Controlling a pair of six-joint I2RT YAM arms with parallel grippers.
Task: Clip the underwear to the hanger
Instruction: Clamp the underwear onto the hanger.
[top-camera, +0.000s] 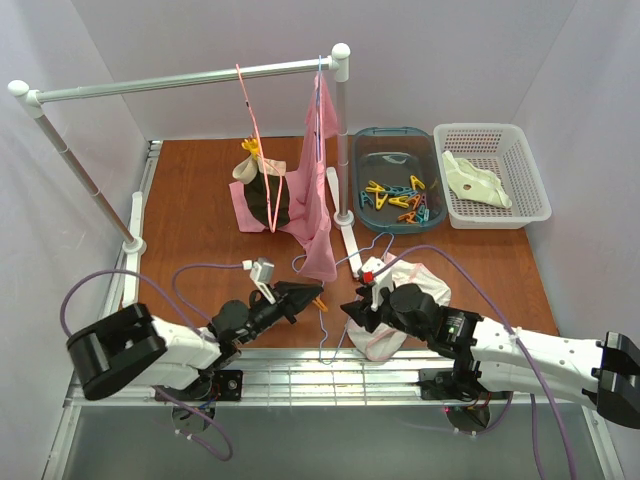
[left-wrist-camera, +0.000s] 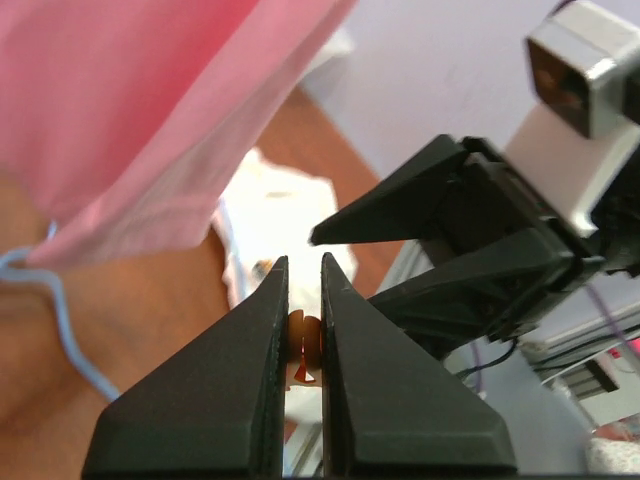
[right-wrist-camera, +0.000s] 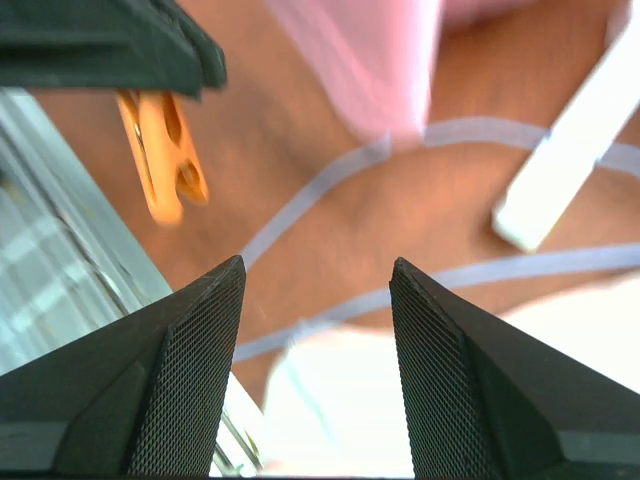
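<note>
Well, we see the underwear (top-camera: 420, 278) lying bunched up on the bench (top-camera: 195, 215), near the front. The blue hanger (top-camera: 321, 335) lies flat just beside it, on its left. Our right pincer (top-camera: 355, 305) hangs open over the underwear and holds nothing. Our left pincer (top-camera: 312, 293) is shut on an orange clip (top-camera: 319, 301), close to the hanger.

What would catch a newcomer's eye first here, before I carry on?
The pink garment hanging from the right end of the rail dominates the middle of the scene. Below it, near the front edge, the left end effector is shut on an orange peg. It faces the open right end effector, which is by the underwear and the blue hanger lying flat.
</note>
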